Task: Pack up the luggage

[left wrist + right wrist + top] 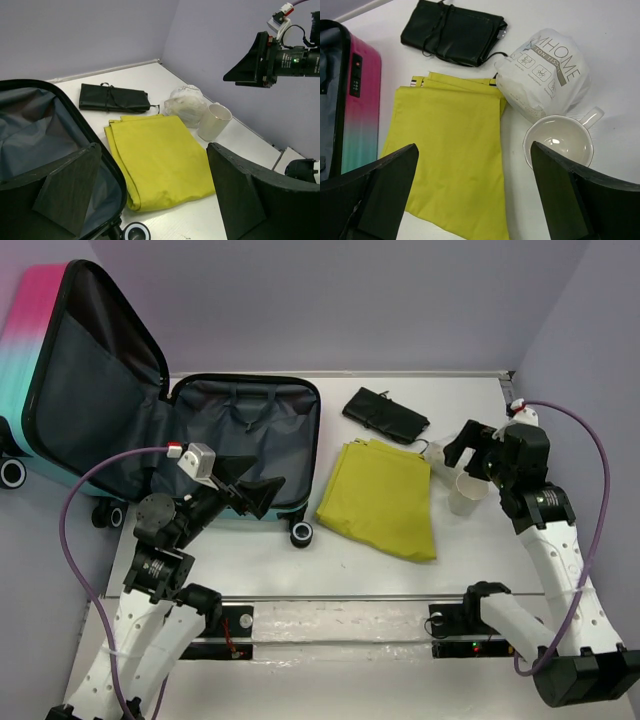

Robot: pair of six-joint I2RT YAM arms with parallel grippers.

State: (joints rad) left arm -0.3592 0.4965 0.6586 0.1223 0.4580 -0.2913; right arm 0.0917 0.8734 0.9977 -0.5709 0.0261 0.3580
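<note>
The luggage is at the far left of the white table and it is open. Its pink-to-teal lid stands up at the left side, and the other half lies flat on the table with the dark grey lining facing up. A black wheel is at the near right corner of the flat half.

The left gripper hangs over the near right part of this flat half. Its two fingers are spread wide and nothing is between them.

Just right of the luggage, a folded yellow cloth lies flat in the middle of the table, with a small gap between the two. Behind the cloth, on the far side, lies a black pouch with a thin cord around it, close to the far edge of the cloth.

To the right of the cloth is a white plastic packet with printed letters. A white mug stands upright just near of this packet and is empty inside; its handle points to the right in the right wrist view.

The right gripper hangs above the packet and the mug. Its fingers are also wide apart and hold nothing.
</note>
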